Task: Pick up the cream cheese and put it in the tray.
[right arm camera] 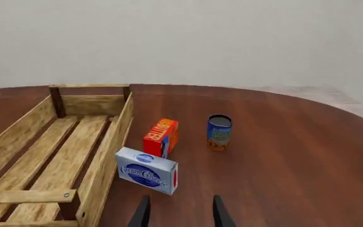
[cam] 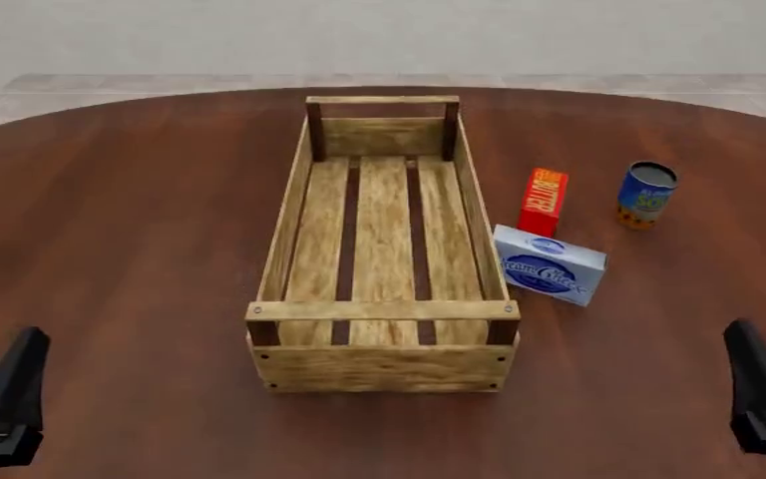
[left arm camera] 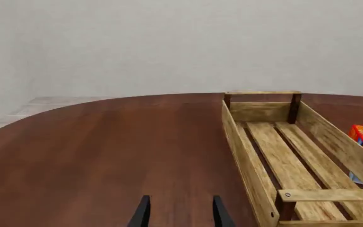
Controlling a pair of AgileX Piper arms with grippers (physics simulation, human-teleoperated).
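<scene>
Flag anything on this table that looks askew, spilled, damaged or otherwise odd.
Nothing stands out. The tray is empty and undamaged; the cream cheese, red box and blue can sit intact on the table to its right, nothing spilled.

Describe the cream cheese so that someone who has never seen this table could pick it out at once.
Find the long wooden tray in the middle of the round brown table. Three items sit just off its right side; the cream cheese is the nearest, almost against the tray wall. Unlike the red box and blue can, it is white-grey with a dark blue oval logo.
</scene>
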